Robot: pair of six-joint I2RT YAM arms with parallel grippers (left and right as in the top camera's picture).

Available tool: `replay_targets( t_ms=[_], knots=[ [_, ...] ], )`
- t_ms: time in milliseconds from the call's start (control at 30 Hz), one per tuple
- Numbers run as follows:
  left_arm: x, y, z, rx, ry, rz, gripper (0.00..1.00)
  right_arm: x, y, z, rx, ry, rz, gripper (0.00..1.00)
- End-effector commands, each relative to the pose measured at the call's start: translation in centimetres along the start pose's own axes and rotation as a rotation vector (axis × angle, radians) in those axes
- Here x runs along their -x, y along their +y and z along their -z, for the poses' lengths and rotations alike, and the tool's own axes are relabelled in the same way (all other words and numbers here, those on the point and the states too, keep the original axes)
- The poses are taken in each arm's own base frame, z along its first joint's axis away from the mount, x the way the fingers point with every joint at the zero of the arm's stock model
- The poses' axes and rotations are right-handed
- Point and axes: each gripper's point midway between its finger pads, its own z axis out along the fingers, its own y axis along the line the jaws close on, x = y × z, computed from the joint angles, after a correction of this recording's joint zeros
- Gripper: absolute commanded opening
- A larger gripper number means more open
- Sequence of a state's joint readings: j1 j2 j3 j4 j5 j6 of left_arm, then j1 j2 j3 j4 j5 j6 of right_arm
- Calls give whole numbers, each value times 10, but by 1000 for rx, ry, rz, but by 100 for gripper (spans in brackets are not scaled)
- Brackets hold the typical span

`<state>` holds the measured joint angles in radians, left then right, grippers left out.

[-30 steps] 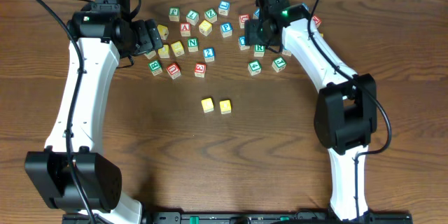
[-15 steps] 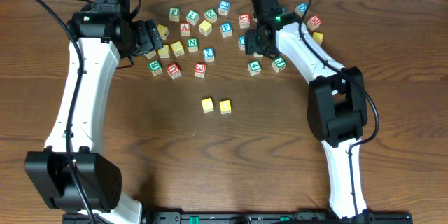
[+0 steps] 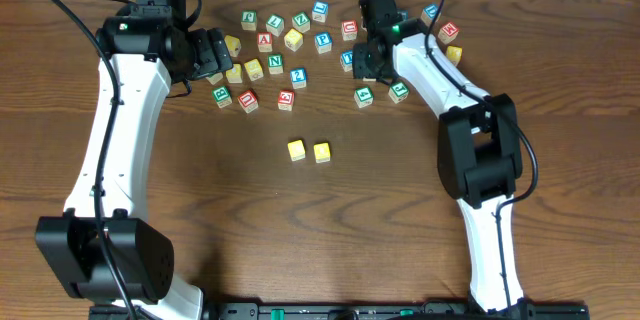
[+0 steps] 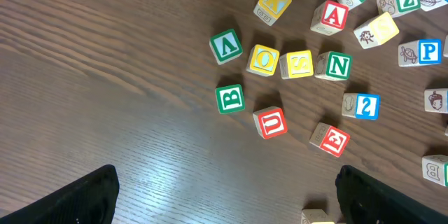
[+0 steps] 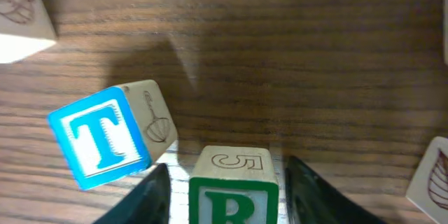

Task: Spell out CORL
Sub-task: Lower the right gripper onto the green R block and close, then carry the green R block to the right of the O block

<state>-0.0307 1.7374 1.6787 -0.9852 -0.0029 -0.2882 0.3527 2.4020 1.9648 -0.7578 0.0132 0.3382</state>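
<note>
From overhead, the two yellow-topped cubes (image 3: pixel 296 149) sit side by side, just apart, on the bare wooden tabletop (image 3: pixel 300 230), well clear of the scattered cubes at the far side. The left claw (image 3: pixel 222 55) hangs at one end of that scatter. The right claw (image 3: pixel 366 60) is down among the cubes at the other end and covers what lies under it.

In the left wrist view, the left claw (image 4: pixel 225 178) is spread wide with nothing between its fingers. Beyond it lie a red-framed A cube (image 4: pixel 330 16) and a green-framed N cube (image 4: pixel 337 65).

In the right wrist view, the green-framed R cube (image 5: pixel 234 192) stands upright between the fingers (image 5: pixel 150 196) of the right claw (image 5: pixel 227 203). The claw is part-way open, a sliver of gap showing on one side, so it has no firm hold. A blue-framed T cube (image 5: pixel 101 143) sits tilted just beside.
</note>
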Motion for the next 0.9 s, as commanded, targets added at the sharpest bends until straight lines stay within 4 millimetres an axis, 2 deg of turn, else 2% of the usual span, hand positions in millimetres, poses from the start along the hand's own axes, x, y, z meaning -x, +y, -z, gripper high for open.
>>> replay_targets(
  t_ms=[0,133,300,400,567,700,800,867],
  knots=[
    [-2,1,0,7,5,0,98,0,-2,-7,-11,-2,-5,39],
    [-2,1,0,7,5,0,98,2,-1,-4,-8,-8,-6,28],
    [-2,1,0,7,5,0,98,14,2,15,5,-46,-7,28],
    [-2,1,0,7,5,0,98,23,6,34,18,-82,-7,28],
    [-2,1,0,7,5,0,98,39,10,100,45,-156,-8,27],
    [-2,1,0,7,5,0,98,24,14,131,64,-114,1,27],
    [-2,1,0,7,5,0,97,2,22,137,80,-39,18,27],
    [-2,1,0,7,5,0,98,-21,28,136,80,43,38,27]
  ],
)
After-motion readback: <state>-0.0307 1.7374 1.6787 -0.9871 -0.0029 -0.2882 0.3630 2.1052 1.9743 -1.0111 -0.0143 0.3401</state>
